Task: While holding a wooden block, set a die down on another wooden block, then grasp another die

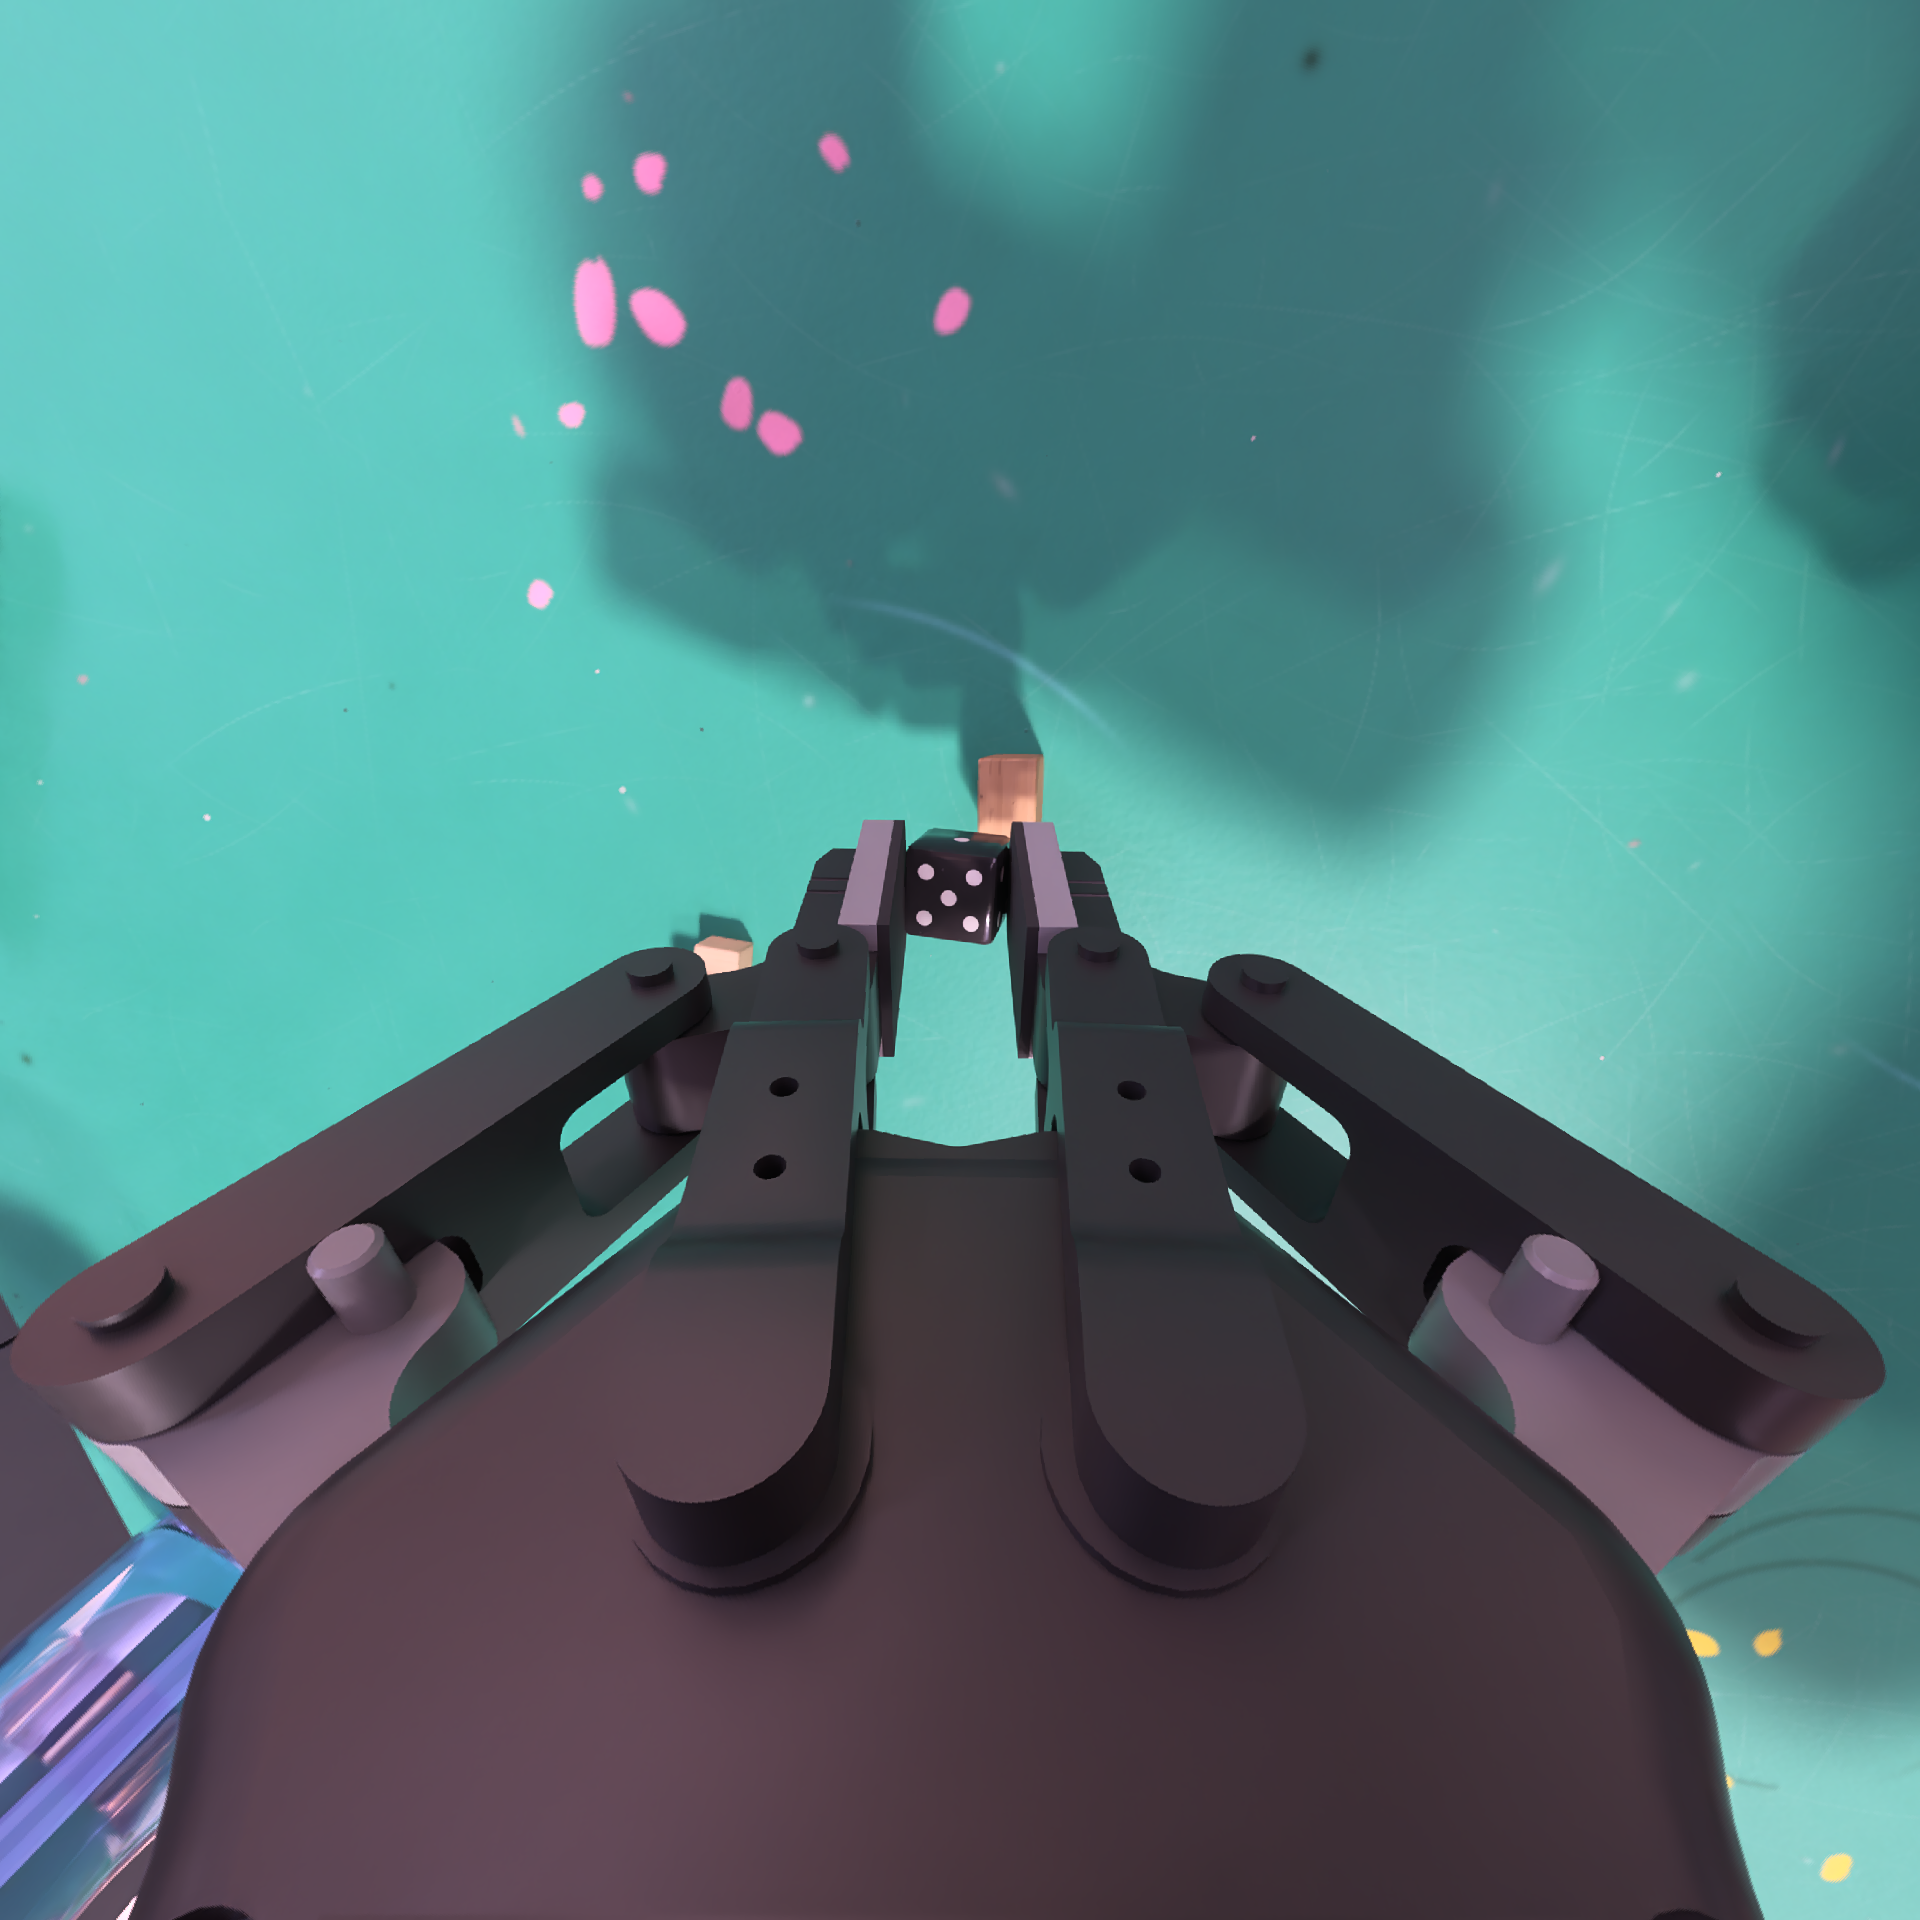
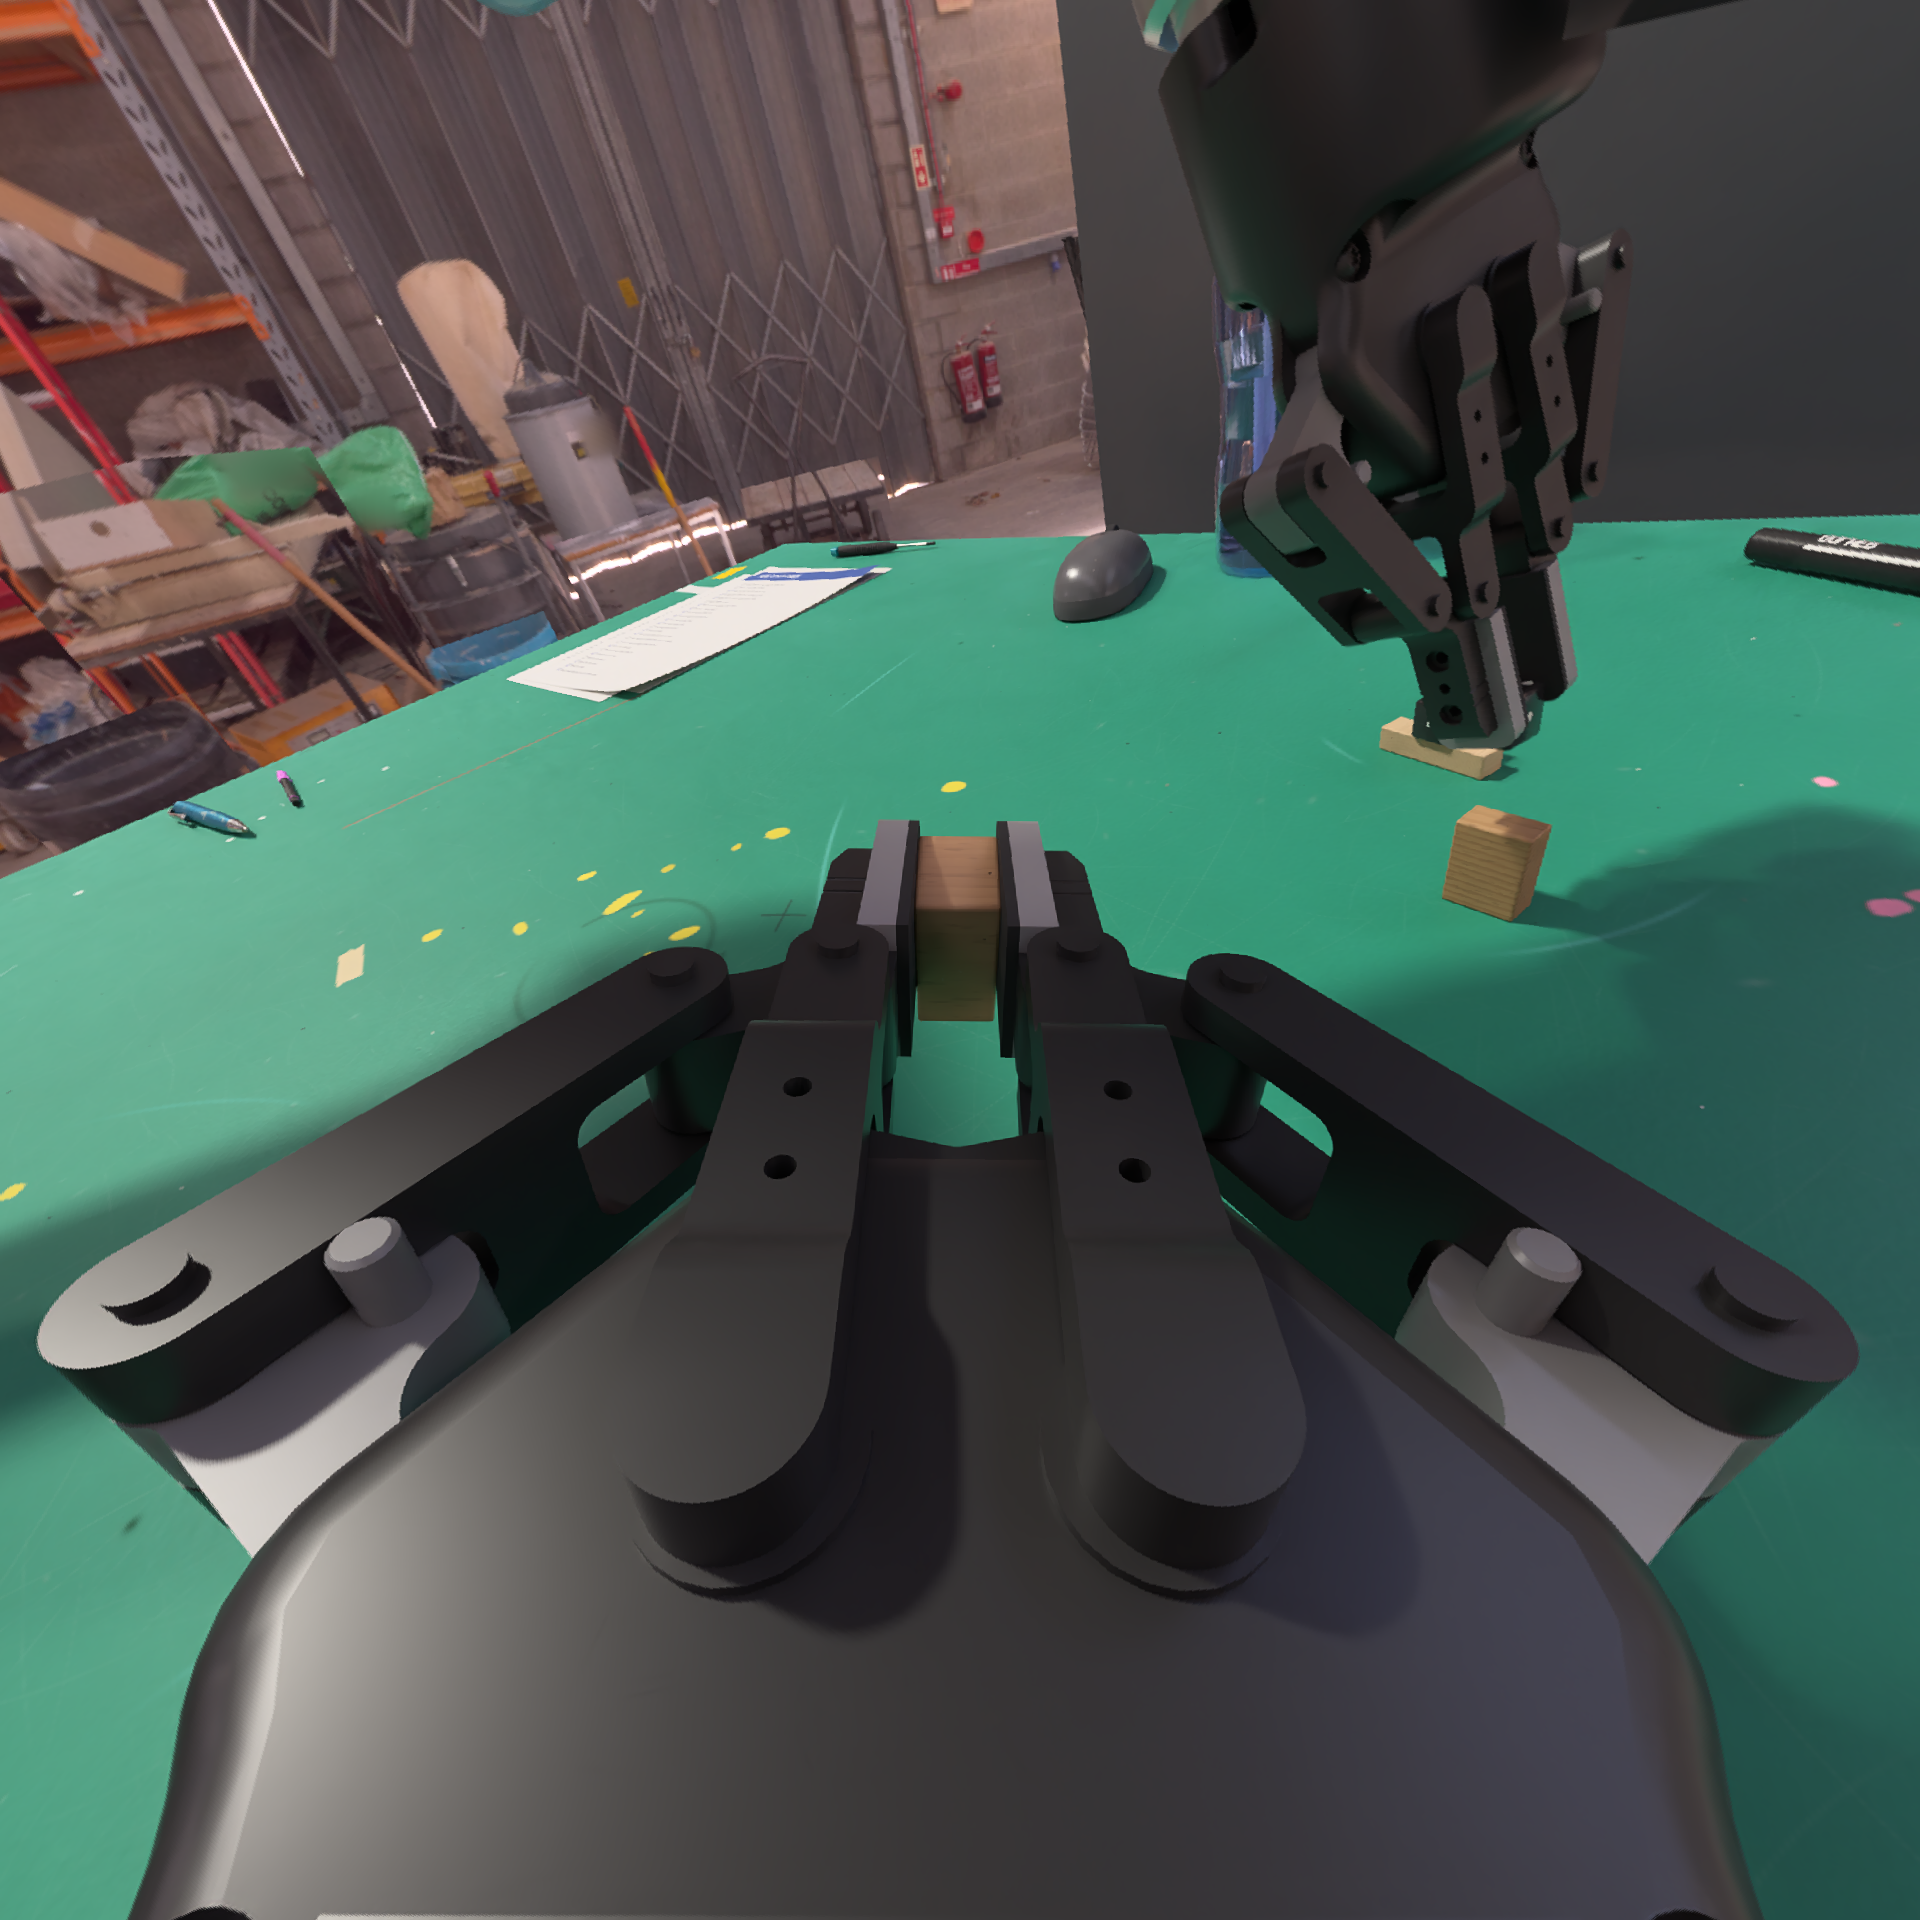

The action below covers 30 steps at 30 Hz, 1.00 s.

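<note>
Left wrist view: my left claw clamps the die, wooden cube right under its tips. I'd lower slow, release gently. Right claw grips a block.

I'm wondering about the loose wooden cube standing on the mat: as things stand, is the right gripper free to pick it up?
Probably not. The right gripper is shut on a wooden block, so its fingers are occupied. The path isn't open, either: the left gripper hovers with the die right above the wooden cube.
</note>
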Available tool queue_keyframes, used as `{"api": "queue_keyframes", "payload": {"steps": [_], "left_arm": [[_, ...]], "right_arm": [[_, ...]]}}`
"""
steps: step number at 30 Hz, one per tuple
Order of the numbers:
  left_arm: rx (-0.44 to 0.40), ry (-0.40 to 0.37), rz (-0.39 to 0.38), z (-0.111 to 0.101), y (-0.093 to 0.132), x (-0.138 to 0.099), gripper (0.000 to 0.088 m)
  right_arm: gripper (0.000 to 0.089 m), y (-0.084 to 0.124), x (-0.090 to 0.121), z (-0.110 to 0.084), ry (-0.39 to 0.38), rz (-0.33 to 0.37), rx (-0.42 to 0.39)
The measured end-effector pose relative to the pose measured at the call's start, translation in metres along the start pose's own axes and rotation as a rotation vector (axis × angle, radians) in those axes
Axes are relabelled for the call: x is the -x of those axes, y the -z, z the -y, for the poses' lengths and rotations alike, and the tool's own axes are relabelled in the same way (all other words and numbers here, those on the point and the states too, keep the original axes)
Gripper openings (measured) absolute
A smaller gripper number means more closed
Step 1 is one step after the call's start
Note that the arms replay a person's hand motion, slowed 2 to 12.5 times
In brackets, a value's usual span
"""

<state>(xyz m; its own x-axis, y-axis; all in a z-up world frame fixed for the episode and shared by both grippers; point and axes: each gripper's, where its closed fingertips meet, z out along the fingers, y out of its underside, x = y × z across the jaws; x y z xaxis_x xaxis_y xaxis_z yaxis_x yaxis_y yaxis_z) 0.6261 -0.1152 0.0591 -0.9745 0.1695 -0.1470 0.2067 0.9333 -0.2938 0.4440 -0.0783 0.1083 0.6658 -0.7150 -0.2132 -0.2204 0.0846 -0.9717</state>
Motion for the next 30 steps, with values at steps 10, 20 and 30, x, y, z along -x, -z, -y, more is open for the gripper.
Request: {"api": "queue_keyframes", "payload": {"steps": [10,20,30], "left_arm": [[0.042,0.009,-0.009,0.003,-0.019,-0.005,0.0178],[0.061,0.018,-0.003,0.004,-0.023,-0.004,0.0431],[-0.006,0.044,0.043,0.006,-0.005,0.005,0.0532]], "right_arm": [[0.0128,0.0,0.0,0.0,0.001,0.001,0.003],[0.0128,0.0,0.0,-0.001,-0.003,0.003,0.006],[0.0128,0.0,0.001,-0.001,-0.004,0.007,0.008]]}}
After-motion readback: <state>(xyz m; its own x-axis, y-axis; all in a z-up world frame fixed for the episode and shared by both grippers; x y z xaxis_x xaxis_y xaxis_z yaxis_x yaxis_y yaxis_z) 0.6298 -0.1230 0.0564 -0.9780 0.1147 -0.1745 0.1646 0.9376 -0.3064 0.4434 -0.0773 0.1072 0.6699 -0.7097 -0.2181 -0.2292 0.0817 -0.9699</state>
